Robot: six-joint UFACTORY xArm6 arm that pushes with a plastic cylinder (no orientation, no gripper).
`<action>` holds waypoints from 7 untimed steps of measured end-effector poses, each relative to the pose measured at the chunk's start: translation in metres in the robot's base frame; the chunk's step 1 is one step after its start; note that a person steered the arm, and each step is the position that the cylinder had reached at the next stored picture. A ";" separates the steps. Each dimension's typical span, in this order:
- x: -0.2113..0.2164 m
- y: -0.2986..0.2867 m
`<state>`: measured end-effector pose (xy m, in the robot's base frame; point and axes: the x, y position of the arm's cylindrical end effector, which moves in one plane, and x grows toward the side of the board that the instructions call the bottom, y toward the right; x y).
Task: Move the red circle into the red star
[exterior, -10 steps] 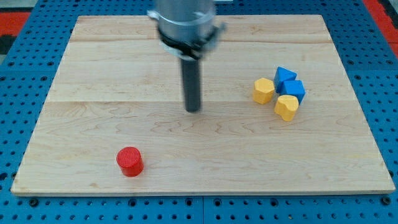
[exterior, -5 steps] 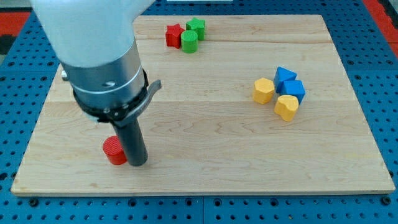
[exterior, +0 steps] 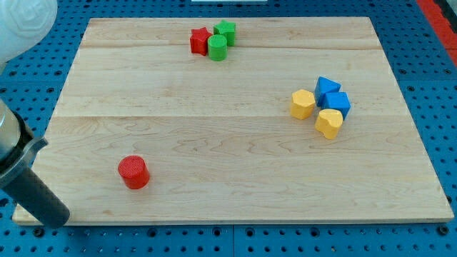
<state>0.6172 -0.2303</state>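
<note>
We are at the approach step. Our tip (exterior: 56, 220) sits at the frame's lower left corner, apart from the red circle block (exterior: 133, 172); it carries no hand. The red star block (exterior: 200, 40) lies at upper centre of the wooden tabletop (exterior: 235, 164). Next move needs the tip below-left of the circle, pushing up-right.

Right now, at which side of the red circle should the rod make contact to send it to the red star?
Contact the red circle on its lower-left wall, the side facing away from the red star, which lies up and to the view's right. The round wall may slip off a push that is not centred. My tip sits at the board's bottom-left corner, apart from the circle.
</note>
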 end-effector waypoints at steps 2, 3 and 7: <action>-0.001 0.056; -0.030 0.084; -0.113 0.116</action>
<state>0.5038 -0.1145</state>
